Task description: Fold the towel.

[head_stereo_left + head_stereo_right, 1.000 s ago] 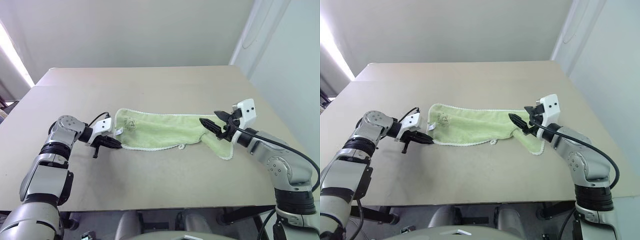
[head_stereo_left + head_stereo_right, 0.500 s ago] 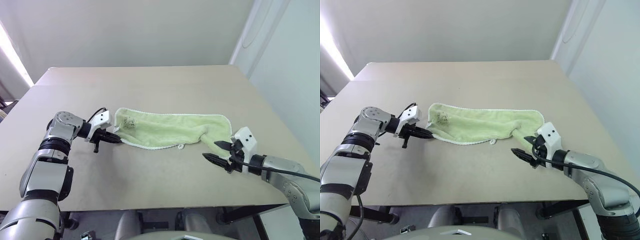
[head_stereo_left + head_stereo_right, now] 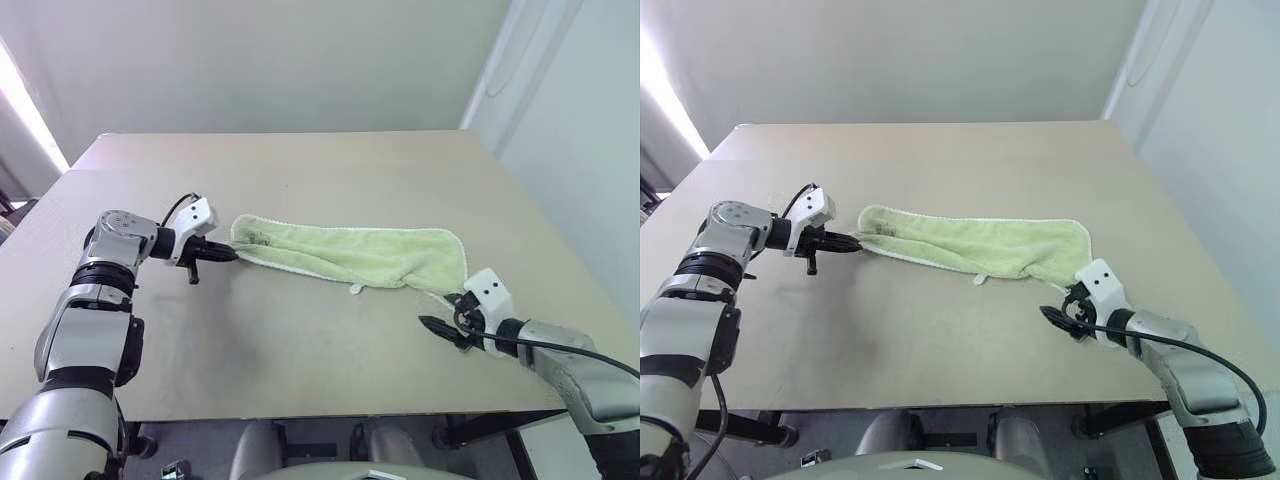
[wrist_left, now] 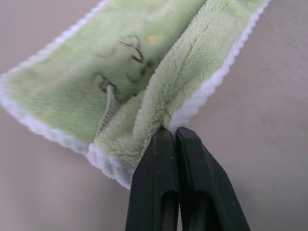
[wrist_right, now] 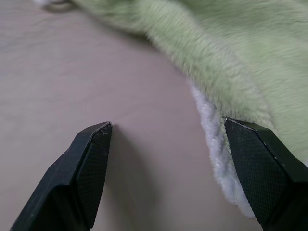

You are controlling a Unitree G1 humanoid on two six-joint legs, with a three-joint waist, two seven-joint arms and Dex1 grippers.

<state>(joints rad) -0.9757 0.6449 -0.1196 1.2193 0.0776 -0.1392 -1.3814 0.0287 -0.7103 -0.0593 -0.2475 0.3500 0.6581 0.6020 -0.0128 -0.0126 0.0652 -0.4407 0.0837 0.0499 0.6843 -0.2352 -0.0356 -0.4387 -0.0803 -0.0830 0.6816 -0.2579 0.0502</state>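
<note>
Towel (image 3: 350, 255) laid long across table (image 3: 300, 340). One end pinched in left gripper (image 3: 232, 253), jaws shut tight, likely for lifting over. Right gripper (image 5: 168, 168) set at other end, jaws wide apart, nothing held, likely ready for grabbing.

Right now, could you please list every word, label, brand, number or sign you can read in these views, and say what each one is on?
No text can be read anywhere.
Dark cartoon-style marks on the towel, near the corner pinched by the left gripper: too blurred and creased to read.
Small white loop tag beside those marks: no print can be made out on it.
</note>
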